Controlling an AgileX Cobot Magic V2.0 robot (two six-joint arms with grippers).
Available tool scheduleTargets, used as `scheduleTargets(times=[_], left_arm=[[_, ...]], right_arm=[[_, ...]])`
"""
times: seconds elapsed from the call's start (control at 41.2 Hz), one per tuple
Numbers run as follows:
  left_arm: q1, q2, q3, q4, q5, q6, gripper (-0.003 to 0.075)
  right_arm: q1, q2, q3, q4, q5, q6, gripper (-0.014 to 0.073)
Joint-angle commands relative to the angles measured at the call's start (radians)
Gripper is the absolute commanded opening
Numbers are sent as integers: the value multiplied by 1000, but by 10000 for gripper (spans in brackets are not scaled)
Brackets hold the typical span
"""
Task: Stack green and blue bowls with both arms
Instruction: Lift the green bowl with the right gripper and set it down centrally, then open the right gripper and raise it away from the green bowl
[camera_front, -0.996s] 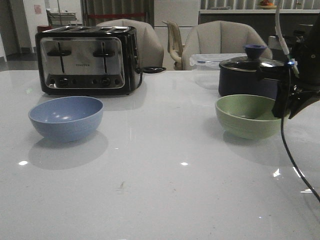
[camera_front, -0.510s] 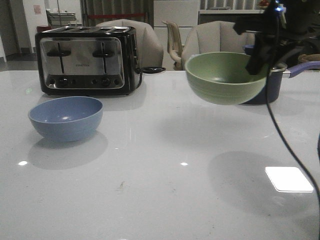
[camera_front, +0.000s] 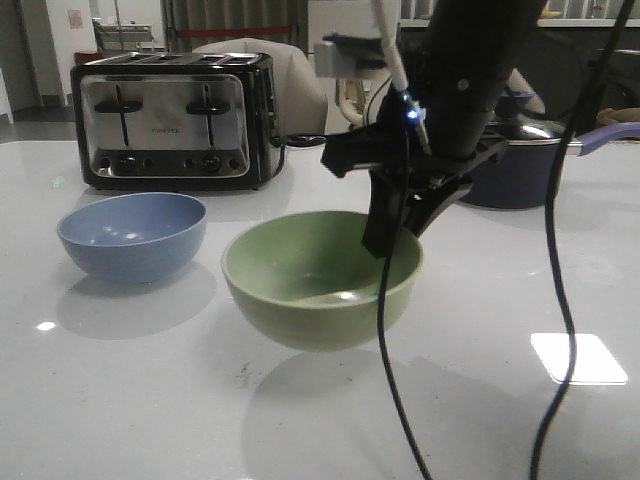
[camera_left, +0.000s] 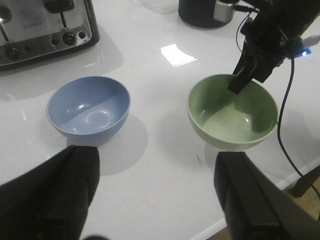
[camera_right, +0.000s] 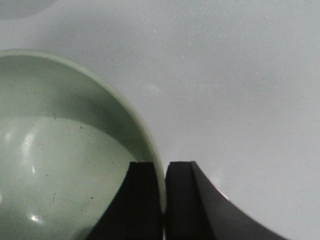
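The pale green bowl (camera_front: 320, 280) is at the middle of the white table, low over it or on it; I cannot tell which. My right gripper (camera_front: 387, 238) is shut on the bowl's right rim, one finger inside and one outside, as the right wrist view shows (camera_right: 164, 175) with the green bowl (camera_right: 60, 150). The blue bowl (camera_front: 132, 235) stands empty just left of it, a small gap between them. My left gripper (camera_left: 155, 195) is wide open and empty, above the table's near edge, with the blue bowl (camera_left: 89, 107) and green bowl (camera_left: 232, 112) ahead of it.
A chrome toaster (camera_front: 175, 120) stands at the back left. A dark navy saucepan (camera_front: 520, 165) with a lid stands at the back right. Thin black cables (camera_front: 385, 340) hang from the right arm in front of the green bowl. Chairs stand behind the table.
My right gripper lifted the green bowl from beside the saucepan, carried it left across the table, and lowered it to just right of the blue bowl. The blue bowl has not moved.
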Motion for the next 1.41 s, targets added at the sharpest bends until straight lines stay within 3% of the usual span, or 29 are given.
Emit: scheduleTargets(times=[0.0, 0.097, 0.267, 0.364, 0.656, 0.899, 1.384], left_arm=[[-7, 8, -27, -26, -76, 2, 527], [-7, 8, -27, -26, -76, 2, 527], [-7, 8, -27, -26, -76, 2, 527], [-7, 8, -27, -26, -76, 2, 527], [-7, 8, -27, -26, -76, 2, 527], [-7, 8, -27, -26, -76, 2, 527], [-7, 8, -27, -26, -72, 2, 527]], right_arm=[[6, -16, -20, 30, -55, -13, 68], [6, 3, -20, 30, -83, -13, 123], [6, 4, -20, 30, -98, -13, 412], [6, -3, -31, 30, -86, -13, 499], [7, -227, 54, 57, -81, -13, 437], [9, -502, 243, -28, -52, -32, 424], [9, -1036, 584, -35, -59, -32, 424]])
